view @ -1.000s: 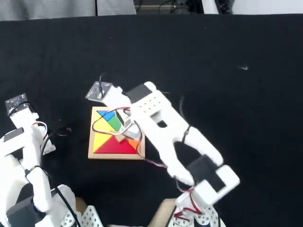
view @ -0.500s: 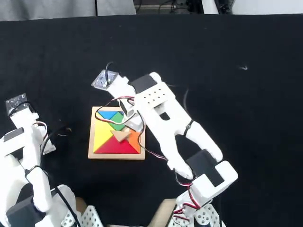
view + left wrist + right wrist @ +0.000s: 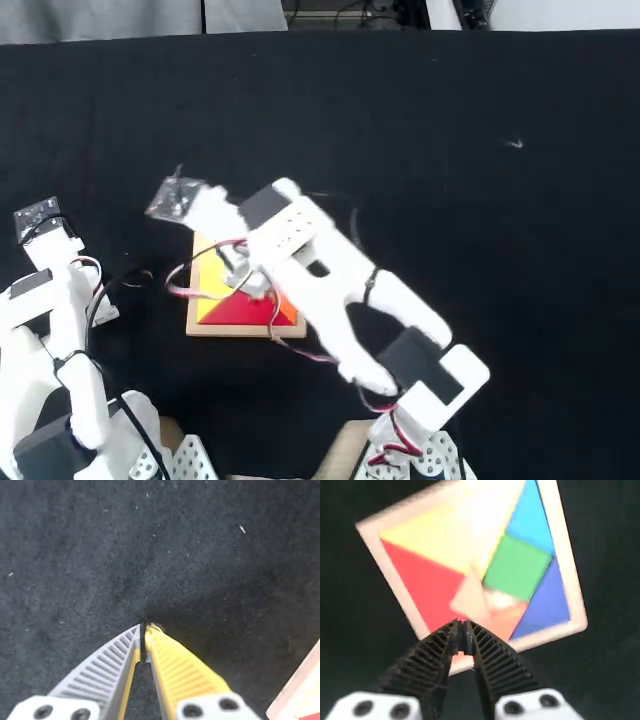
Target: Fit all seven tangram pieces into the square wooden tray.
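Right end effector (image 3: 462, 628) swung left over the one tray (image 3: 238, 330).

My table: black cloth (image 3: 480, 220) all over, a pale speck (image 3: 513, 144) on it. Past the far edge: grey curtain (image 3: 100, 18), cables (image 3: 350, 12), white panel (image 3: 570, 12) in the corner.

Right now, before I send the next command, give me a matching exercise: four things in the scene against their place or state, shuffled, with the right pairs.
1. left end effector
2. right end effector
3. green square
4. red triangle

A. in the tray, along one wall
B. shut, over the black cloth near the tray
C. in the tray, between the light blue piece and the dark blue piece
D. shut, over the tray

Pairs: 1-B, 2-D, 3-C, 4-A
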Controlling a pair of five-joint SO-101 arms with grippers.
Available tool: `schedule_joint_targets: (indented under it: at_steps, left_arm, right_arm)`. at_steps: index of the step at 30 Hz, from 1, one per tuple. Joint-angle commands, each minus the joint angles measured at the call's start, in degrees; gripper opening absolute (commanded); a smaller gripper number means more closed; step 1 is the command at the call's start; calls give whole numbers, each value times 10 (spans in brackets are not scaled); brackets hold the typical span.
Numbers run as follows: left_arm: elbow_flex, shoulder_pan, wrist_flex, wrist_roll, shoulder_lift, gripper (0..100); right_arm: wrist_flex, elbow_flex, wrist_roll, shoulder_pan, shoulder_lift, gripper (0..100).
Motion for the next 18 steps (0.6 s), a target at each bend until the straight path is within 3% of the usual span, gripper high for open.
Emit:
schedule_joint_targets:
  at_steps: [1,10,18]
  left_arm:
    - [-8,-23,-10,5,-20,30]
    - [-11,-55,-25,46,-18,30]
    - [-11,-55,-25,47,-17,30]
  right_arm:
    - [-45,-39,-51,-11,17,11]
    - [-51,-80,-86,-51,102,11]
    - [-54,-80,-82,-28,119,11]
